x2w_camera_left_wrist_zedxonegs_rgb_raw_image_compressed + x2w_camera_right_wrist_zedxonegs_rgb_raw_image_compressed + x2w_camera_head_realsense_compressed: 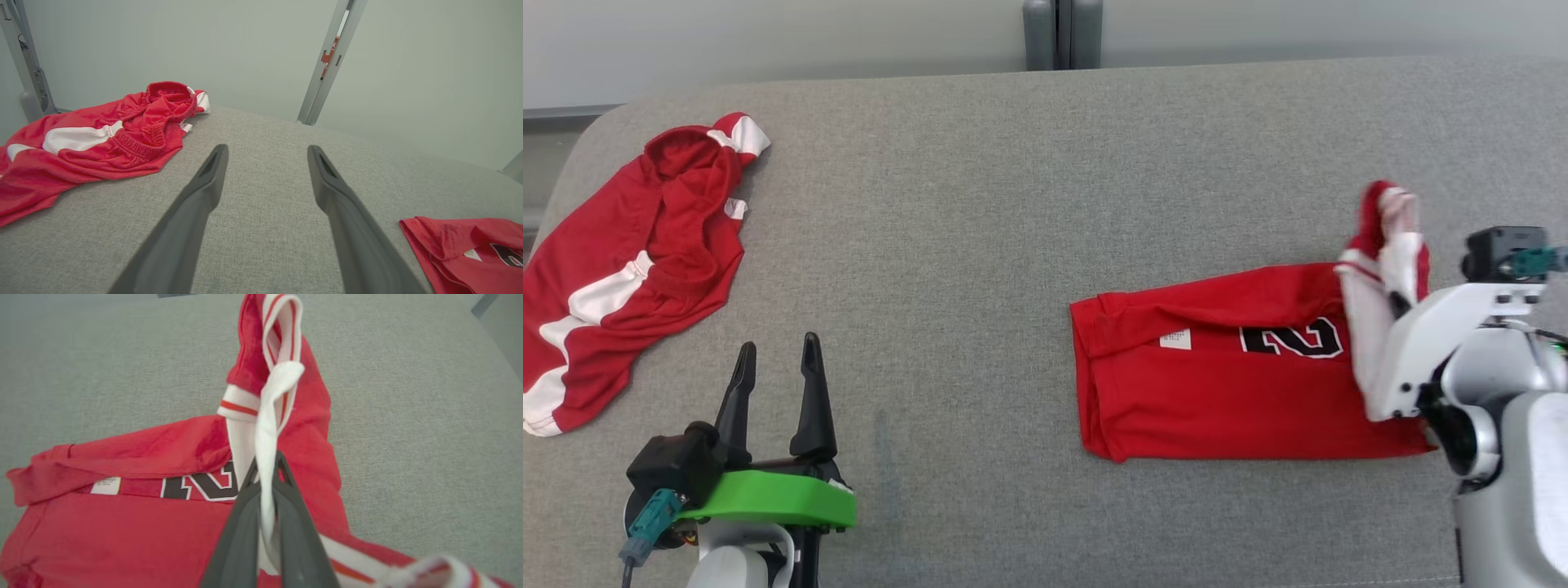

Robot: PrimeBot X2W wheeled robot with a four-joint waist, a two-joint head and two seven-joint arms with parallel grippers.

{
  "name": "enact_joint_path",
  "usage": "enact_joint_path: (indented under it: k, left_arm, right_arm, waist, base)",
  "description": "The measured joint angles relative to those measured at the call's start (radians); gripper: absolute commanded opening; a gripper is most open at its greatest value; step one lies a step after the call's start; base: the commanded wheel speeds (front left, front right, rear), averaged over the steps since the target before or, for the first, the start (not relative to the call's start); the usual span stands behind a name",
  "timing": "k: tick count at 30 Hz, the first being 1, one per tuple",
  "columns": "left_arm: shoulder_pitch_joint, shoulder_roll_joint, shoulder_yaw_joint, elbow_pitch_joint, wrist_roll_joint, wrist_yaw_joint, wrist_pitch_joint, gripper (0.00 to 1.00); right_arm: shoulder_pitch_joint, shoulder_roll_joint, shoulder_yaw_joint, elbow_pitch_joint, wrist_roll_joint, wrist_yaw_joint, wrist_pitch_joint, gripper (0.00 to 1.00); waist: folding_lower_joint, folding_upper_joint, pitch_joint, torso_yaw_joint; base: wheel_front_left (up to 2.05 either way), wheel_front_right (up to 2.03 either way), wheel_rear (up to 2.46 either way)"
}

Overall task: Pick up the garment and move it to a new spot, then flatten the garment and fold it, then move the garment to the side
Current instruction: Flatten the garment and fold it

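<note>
The garment (1225, 392) is a red jersey with a black number and white-and-red trim, lying partly folded on the right of the grey surface. My right gripper (1393, 304) is shut on its white trimmed edge and holds that end lifted above the rest. In the right wrist view the white strip runs between the closed fingers of the right gripper (267, 467), with the garment (122, 535) spread below. My left gripper (778, 347) stands open at the lower left with nothing in it. The left wrist view shows the left gripper (267, 151) over bare fabric and the garment (470, 253) at the lower right.
Red shorts with white stripes (637, 261) lie crumpled at the far left, and the shorts (94, 147) also show at the left of the left wrist view. The grey padded surface (980, 245) has rounded corners. A grey post (1062, 33) stands behind its far edge.
</note>
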Motion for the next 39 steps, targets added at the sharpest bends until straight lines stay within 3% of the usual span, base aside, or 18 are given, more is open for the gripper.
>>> enact_joint_path:
  k: [6, 12, 20, 34, 35, 36, 37, 39]
  left_arm:
    - [0.000, 0.000, -0.015, 0.007, 0.000, 0.000, 0.000, 1.00]
    - [-0.001, 0.000, -0.033, 0.007, -0.012, 0.000, 0.000, 1.00]
    - [-0.009, 0.000, -0.043, 0.007, -0.027, 0.003, 0.000, 1.00]
    - [-0.010, 0.000, -0.045, -0.003, -0.036, 0.014, 0.000, 1.00]
    - [-0.010, 0.000, -0.045, -0.002, -0.036, 0.014, 0.000, 1.00]
    - [-0.010, 0.000, -0.045, -0.002, -0.036, 0.014, 0.000, 1.00]
    - [-0.010, 0.000, -0.045, -0.002, -0.037, 0.014, 0.000, 1.00]
    - [-0.010, 0.000, -0.045, -0.002, -0.038, 0.014, 0.000, 1.00]
  right_arm:
    - [-0.013, 0.018, 0.211, 0.065, 0.061, 0.000, -0.001, 0.00]
    - [-0.067, 0.034, 0.338, 0.169, 0.104, 0.000, -0.037, 0.00]
    - [-0.138, 0.034, 0.433, 0.263, 0.207, 0.000, -0.125, 0.00]
    - [-0.115, 0.035, 0.495, 0.198, 0.249, 0.000, -0.144, 0.00]
    - [-0.101, 0.036, 0.497, 0.195, 0.249, 0.000, -0.131, 0.32]
    - [-0.088, 0.036, 0.496, 0.195, 0.244, 0.000, -0.118, 0.83]
    - [-0.076, 0.035, 0.494, 0.199, 0.235, 0.000, -0.095, 1.00]
    - [-0.056, 0.035, 0.485, 0.198, 0.217, 0.000, -0.079, 1.00]
  waist:
    - [0.0000, 0.0000, -0.011, 0.018]
    - [0.0000, 0.0000, -0.004, 0.049]
    - [0.0000, 0.0000, 0.016, 0.096]
    - [0.0000, 0.0000, 0.028, 0.098]
    - [0.0000, 0.0000, 0.028, 0.095]
    - [0.0000, 0.0000, 0.028, 0.091]
    - [0.0000, 0.0000, 0.029, 0.089]
    - [0.0000, 0.0000, 0.029, 0.084]
  base:
    - [0.00, 0.00, 0.00]
    - [0.00, 0.00, 0.00]
    - [0.00, 0.00, 0.00]
    - [0.00, 0.00, 0.00]
    - [0.00, 0.00, 0.00]
    - [0.00, 0.00, 0.00]
    - [0.00, 0.00, 0.00]
    - [0.00, 0.00, 0.00]
